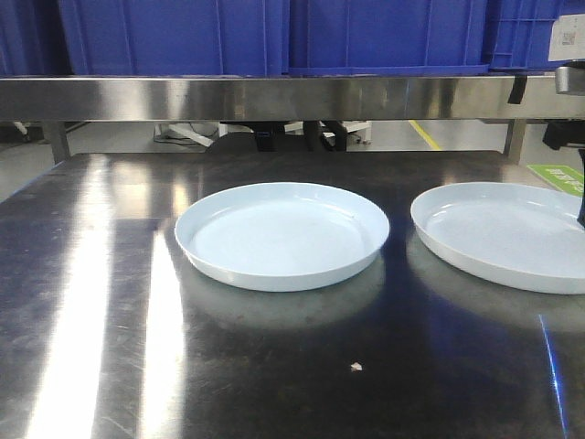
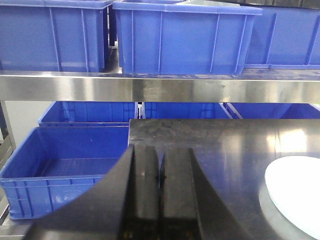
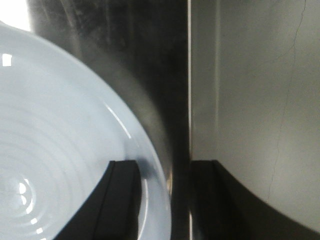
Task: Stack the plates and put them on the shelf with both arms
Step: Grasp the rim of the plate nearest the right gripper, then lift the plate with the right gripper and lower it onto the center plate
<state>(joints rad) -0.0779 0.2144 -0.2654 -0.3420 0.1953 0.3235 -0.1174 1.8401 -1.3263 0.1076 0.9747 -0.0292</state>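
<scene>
The left-hand plate (image 1: 281,233) and right-hand plate (image 1: 507,233) are laid apart on the tabletop (image 1: 110,274) before the shelf (image 1: 274,96). The right-hand plate's rim is straddled by the right gripper (image 3: 166,172), jaws parted; the left gripper (image 2: 160,200) is held closed, empty

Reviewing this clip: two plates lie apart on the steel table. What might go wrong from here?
1. The right gripper straddles only the thin, glossy rim of the right plate; a pinch there may slip or tip it, and the table ends just beside it.
2. Blue crates fill the shelf level seen here, so room for the stack looks tight.
</scene>
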